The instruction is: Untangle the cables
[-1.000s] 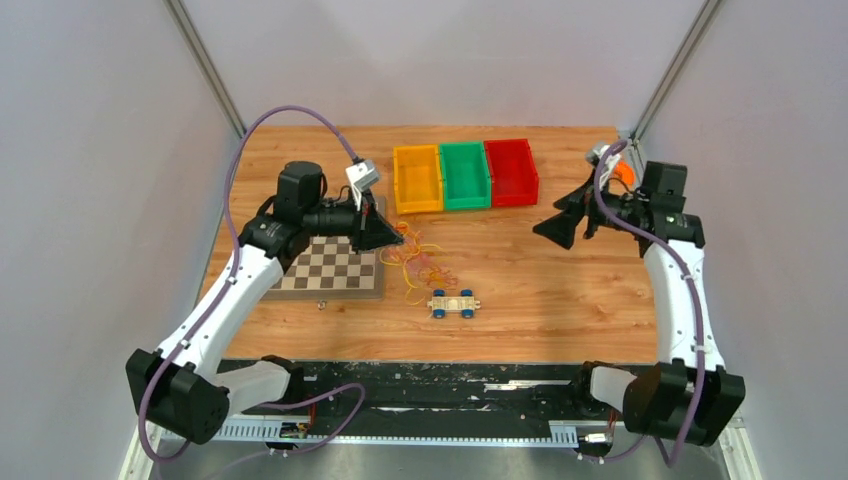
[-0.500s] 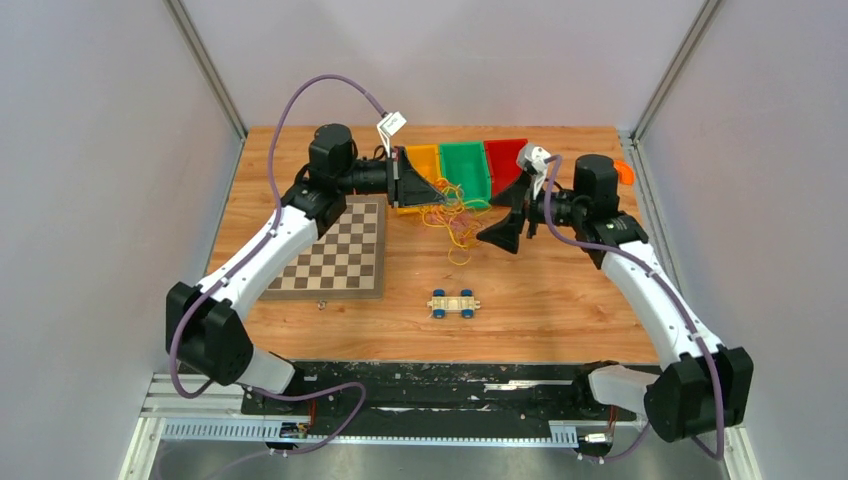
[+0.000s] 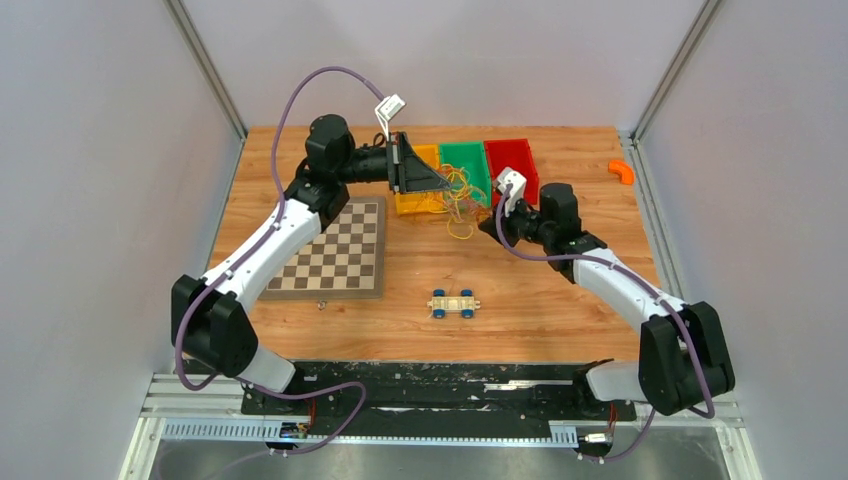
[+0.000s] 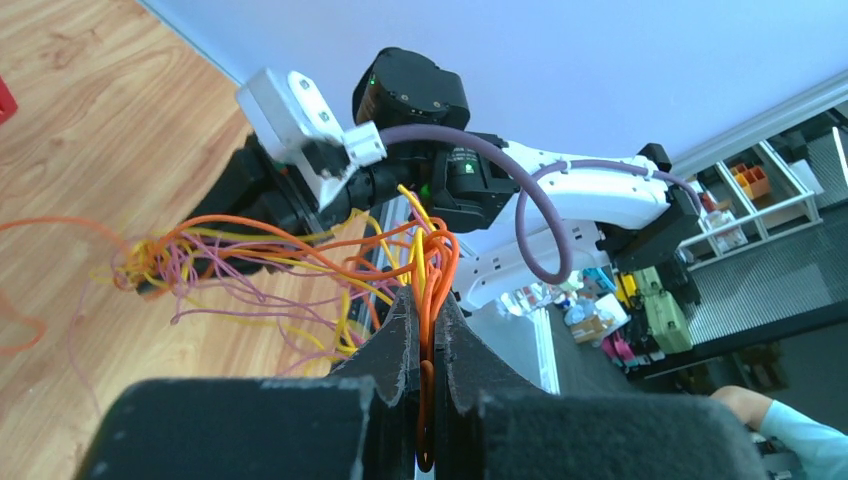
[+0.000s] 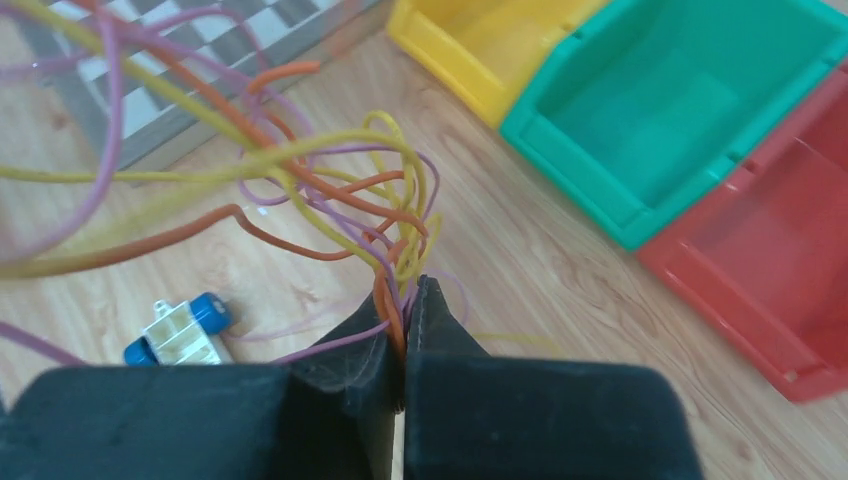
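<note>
Top external view: I am holding the cables [image 3: 458, 203] off the table [image 3: 560, 295], a loose knot hanging above the near rims of the yellow bin [image 3: 415, 165] and the green bin [image 3: 466, 160], strung between my two pincers. My left gripper [image 4: 425, 300] is pinching orange and yellow strands from the left. My right gripper [image 5: 403, 300], a little nearer, is pressed together on orange and purple strands from the right.

As I am judging it, the step calls for drawing my arms apart slowly and level, keeping both pinches firm and watching which loops are tightening. If the knot is cinching, easing off and re-gripping a single strand looks safer. The dangling ends are hanging near the bin rims, where they could snag.

The wood-grain surface is also carrying a red bin [image 3: 512, 160] at the far right of the row, a chessboard [image 3: 340, 262] at the left, a blue-wheeled toy car [image 3: 453, 303] near the middle and an orange piece [image 3: 621, 171] in the far right corner. Pale walls are closing in three sides.
</note>
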